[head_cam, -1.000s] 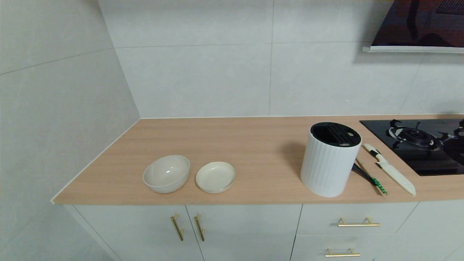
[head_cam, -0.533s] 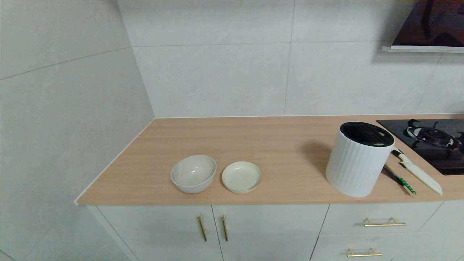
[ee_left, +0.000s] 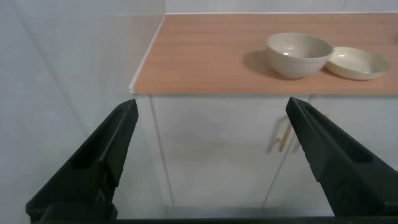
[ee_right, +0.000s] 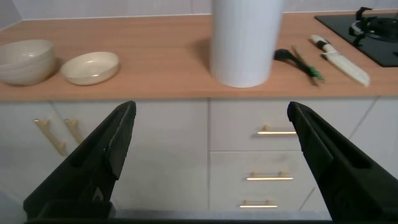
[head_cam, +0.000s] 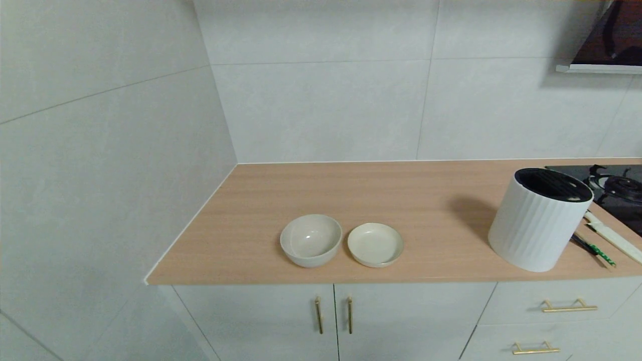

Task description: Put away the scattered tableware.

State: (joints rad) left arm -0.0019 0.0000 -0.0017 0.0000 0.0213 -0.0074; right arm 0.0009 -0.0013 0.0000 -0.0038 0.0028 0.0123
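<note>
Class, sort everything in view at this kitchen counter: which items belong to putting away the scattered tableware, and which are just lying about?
Part of the job: bowl, small dish, knife, chopsticks, ribbed white utensil holder (likely the cutlery's destination).

Just there: gas hob, extractor hood, cupboard door handles.

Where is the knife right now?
In the head view the knife lies flat at the counter's far right, just in front of the black stove, with the green-tipped chopsticks between it and the white ribbed holder.
</note>
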